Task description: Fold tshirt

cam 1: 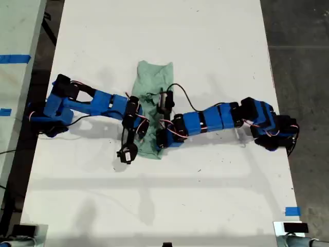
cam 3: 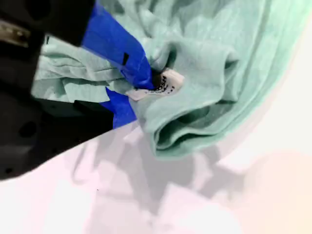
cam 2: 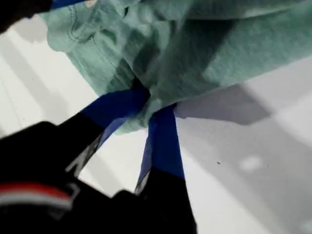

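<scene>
Surface: one white table (cam 1: 205, 41); grey floor beside | Items: one tshirt (cam 1: 153, 77), folded into a narrow strip at table centre; two blue arms meeting over it | my first gripper (cam 2: 146, 105): jaws clamped on a bunched tshirt edge | my second gripper (cam 3: 139, 90): jaws pinched on tshirt fabric by its white label (cam 3: 163, 85)

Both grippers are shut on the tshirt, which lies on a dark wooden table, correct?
Not quite. The table is white, not dark wood, as the exterior view shows. The rest holds: my first gripper and my second gripper are each shut on the tshirt.
</scene>
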### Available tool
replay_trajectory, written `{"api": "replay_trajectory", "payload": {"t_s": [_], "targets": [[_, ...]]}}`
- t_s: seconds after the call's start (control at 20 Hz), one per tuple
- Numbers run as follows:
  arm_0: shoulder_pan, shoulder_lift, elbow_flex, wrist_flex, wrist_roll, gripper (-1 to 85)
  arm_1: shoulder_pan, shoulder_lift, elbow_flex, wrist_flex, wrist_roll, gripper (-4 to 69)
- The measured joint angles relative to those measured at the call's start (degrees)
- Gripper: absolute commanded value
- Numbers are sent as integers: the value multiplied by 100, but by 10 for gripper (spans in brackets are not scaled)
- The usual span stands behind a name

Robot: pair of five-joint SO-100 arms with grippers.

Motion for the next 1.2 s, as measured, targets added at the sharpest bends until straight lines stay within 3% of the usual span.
{"api": "replay_trajectory", "payload": {"t_s": [0.25,0.5,0.8,1.0,1.2], "targets": [[202,-70,-589,123,-62,0,-149,246,97,308,9,-18],[958,-193,-2127,1020,79,0,-773,1055,176,976,79,-17],[1310,352,-2338,809,290,0,-940,2162,422,1011,97,-17],[879,870,-2320,791,677,0,-290,2619,800,1011,-158,-17],[-431,1802,-2039,1160,1441,0,1063,3357,1406,853,-809,-17]]}}
